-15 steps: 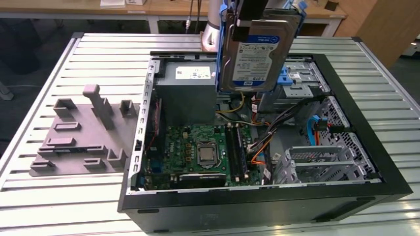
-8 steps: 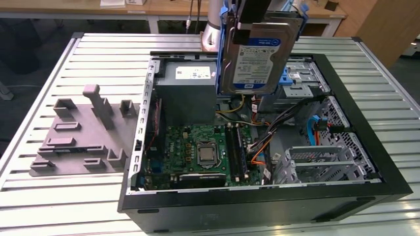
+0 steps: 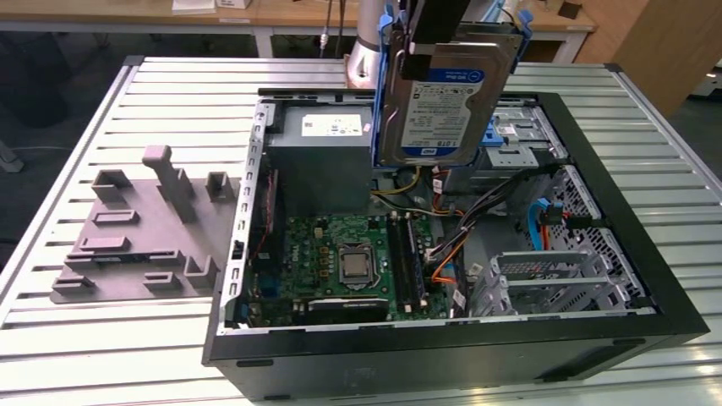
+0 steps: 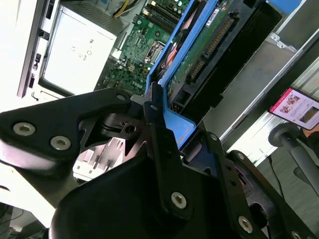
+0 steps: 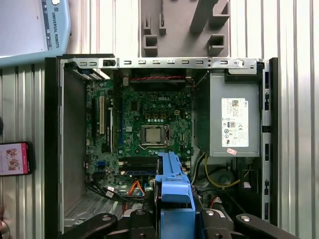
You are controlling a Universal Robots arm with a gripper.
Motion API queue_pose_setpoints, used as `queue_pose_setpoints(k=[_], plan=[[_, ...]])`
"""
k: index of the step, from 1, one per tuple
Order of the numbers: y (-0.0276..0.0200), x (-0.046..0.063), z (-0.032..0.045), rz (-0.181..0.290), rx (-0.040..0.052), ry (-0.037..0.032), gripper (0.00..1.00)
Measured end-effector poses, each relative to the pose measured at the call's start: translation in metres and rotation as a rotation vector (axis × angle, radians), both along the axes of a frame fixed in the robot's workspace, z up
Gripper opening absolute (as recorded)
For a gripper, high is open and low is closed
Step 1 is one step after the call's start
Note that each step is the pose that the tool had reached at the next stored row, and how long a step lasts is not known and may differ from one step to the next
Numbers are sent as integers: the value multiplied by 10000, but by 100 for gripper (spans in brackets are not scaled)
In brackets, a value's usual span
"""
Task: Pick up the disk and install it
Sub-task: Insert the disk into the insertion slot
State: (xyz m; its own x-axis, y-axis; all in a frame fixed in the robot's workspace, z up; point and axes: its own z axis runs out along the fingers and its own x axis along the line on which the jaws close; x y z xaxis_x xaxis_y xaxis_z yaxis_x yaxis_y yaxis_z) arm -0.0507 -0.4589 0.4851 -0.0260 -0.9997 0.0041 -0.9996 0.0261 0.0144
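So right now the hand (image 3: 434, 46) is clenched on the disk (image 3: 434, 106). Its fingers (image 4: 159, 139) are pinched in tight on the blue frame at the top edge, and I can't see any slack. The disk hangs upright, label facing out, above the open computer case (image 3: 631, 326) on the desk (image 3: 124, 355), between the power supply (image 3: 325, 161) and the drive cage (image 3: 522, 135). My take: keep it square to the cage, go slow, and mind the loose cables (image 3: 479, 211) underneath so the frame doesn't snag.

End effector (image 4: 178, 127) clamping the disk (image 4: 209, 47) by its blue frame, motherboard (image 4: 134, 57) seemingly below, grey box (image 4: 75, 50) beside
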Motion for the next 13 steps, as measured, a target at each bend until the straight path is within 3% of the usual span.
queue_pose_setpoints(k=[13], plan=[[-48, 0, 0, -1, 0, 0, 36]])
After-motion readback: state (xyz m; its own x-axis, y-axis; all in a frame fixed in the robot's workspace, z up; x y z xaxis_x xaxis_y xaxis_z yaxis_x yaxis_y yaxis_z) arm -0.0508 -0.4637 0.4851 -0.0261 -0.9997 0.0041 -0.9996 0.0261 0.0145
